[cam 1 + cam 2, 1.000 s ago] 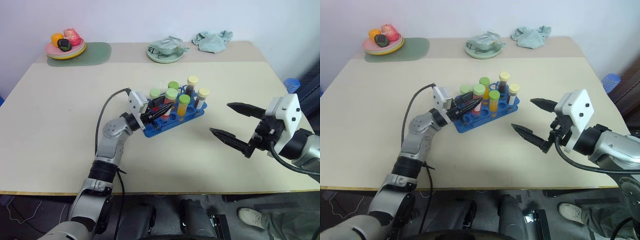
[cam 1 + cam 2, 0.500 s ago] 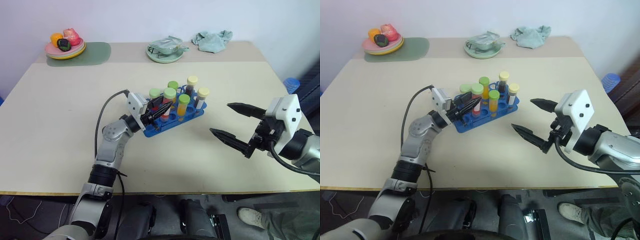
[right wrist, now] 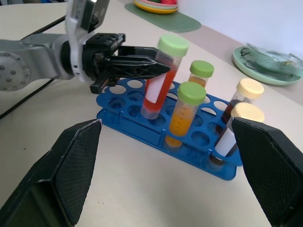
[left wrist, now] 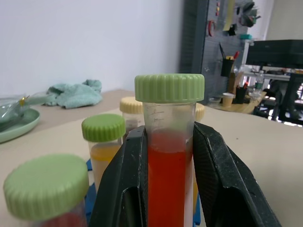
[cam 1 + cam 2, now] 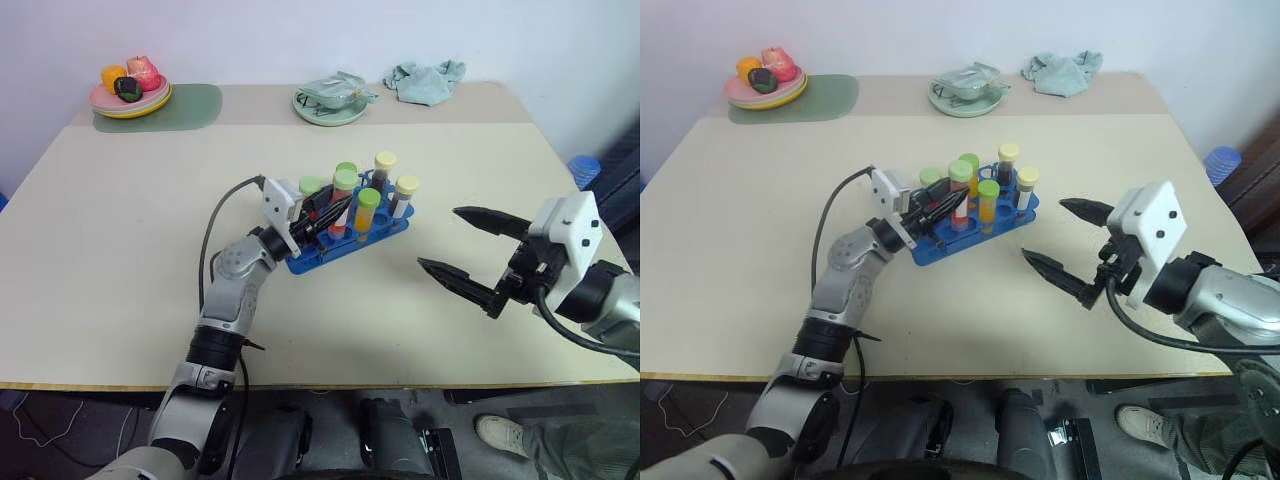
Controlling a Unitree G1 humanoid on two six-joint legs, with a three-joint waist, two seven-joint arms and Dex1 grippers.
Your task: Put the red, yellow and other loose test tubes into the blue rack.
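The blue rack [image 5: 318, 259] stands mid-table with several capped tubes upright in it, among them a yellow one with a green cap [image 5: 367, 212] and two cream-capped dark ones [image 5: 385, 172]. My left gripper [image 5: 328, 207] is shut on a red test tube with a green cap [image 3: 157, 81]. The tube leans, and its lower end is at a hole in the rack [image 3: 142, 128]. In the left wrist view the black fingers [image 4: 124, 184] clamp the red tube [image 4: 169, 165] just below its cap. My right gripper [image 5: 440, 238] hangs open to the right of the rack, holding nothing.
At the back of the table are a plate of fruit [image 5: 130, 98] on a green mat [image 5: 195, 105], a green plate with a wrapped item [image 5: 330, 102] and a teal cloth [image 5: 427, 80]. A blue object [image 5: 585, 170] sits past the right edge.
My left wrist has turned slightly, still shut on the red tube, and the tube's cap sits a little higher. The right gripper has stayed where it was.
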